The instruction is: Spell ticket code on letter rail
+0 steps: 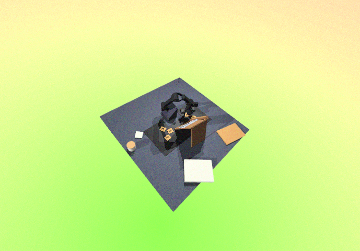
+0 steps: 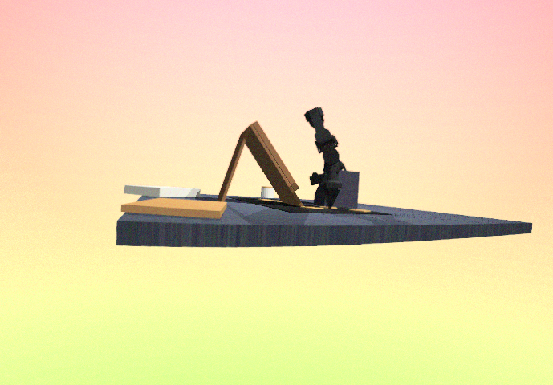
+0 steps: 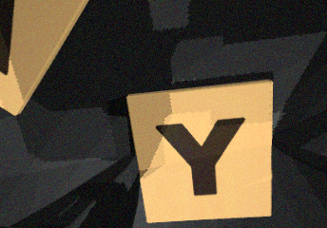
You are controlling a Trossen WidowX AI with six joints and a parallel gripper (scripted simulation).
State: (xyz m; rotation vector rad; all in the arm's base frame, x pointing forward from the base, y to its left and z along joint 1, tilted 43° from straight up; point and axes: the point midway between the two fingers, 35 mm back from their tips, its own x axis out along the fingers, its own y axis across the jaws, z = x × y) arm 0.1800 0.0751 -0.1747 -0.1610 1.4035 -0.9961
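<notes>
My gripper (image 1: 186, 114) (image 2: 330, 207) (image 3: 203, 152) points down, shut on the Y tile (image 3: 238, 190) (image 1: 186, 114); its fingertips meet the tile's left and right edges. The tile lies face up at mat level. Another tile (image 3: 43, 43) (image 1: 194, 117) lies beside it, its letter partly cut off in the wrist view. Three more tiles (image 1: 162, 128) (image 1: 170, 130) (image 1: 167, 137) lie on the dark mat, letters too small to read. The tilted board (image 2: 270, 159) stands beside the gripper. Its face is seen at a steep angle; the rail's contents and any printed code cannot be read.
A white slab (image 1: 198, 170) (image 2: 160, 191) and an orange slab (image 1: 230, 133) (image 2: 174, 208) lie behind the board near the counter's edges. A cup-like cylinder (image 1: 131, 146) (image 2: 266, 192) stands near another edge, beside a small white square (image 1: 138, 134). The board's rear prop (image 2: 232, 168) slopes down to the counter.
</notes>
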